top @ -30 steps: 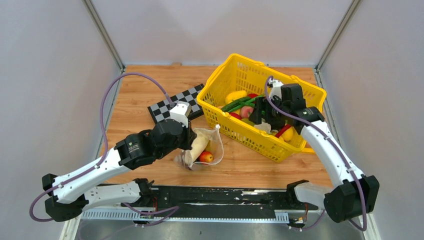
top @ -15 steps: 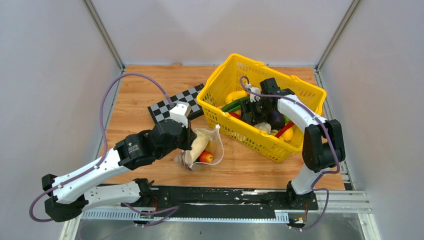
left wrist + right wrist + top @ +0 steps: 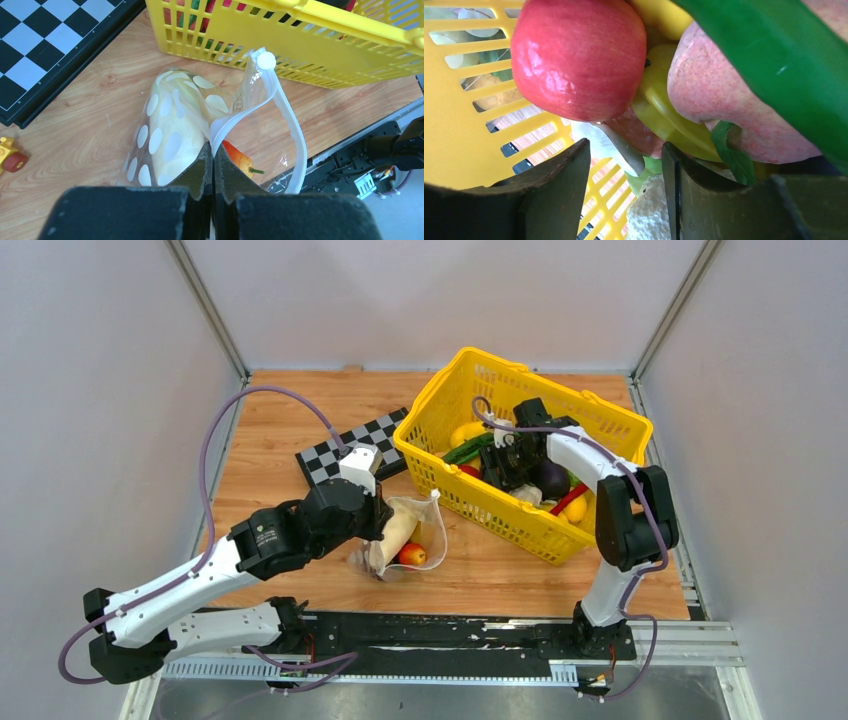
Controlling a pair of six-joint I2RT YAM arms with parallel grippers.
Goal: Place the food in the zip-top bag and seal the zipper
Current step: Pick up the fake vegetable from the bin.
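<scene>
Yellow slatted basket (image 3: 480, 502) near the far right corner of the pale wood-grain worktop (image 3: 280, 420). Left of it, a black-and-white checkerboard (image 3: 335, 455). The clear zip-top bag (image 3: 150, 106) has white dots, with a cream-white vegetable (image 3: 397, 525) and orange-red fruit (image 3: 412, 554) inside. In the basket, a glossy red apple (image 3: 579, 60) and a green vegetable (image 3: 774, 65).

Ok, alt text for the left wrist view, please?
The left gripper is shut on the mouth edge of the dotted bag, which lies on the wooden table holding a cream vegetable and an orange-red fruit. A yellow basket stands behind it and a checkerboard lies at upper left.
</scene>
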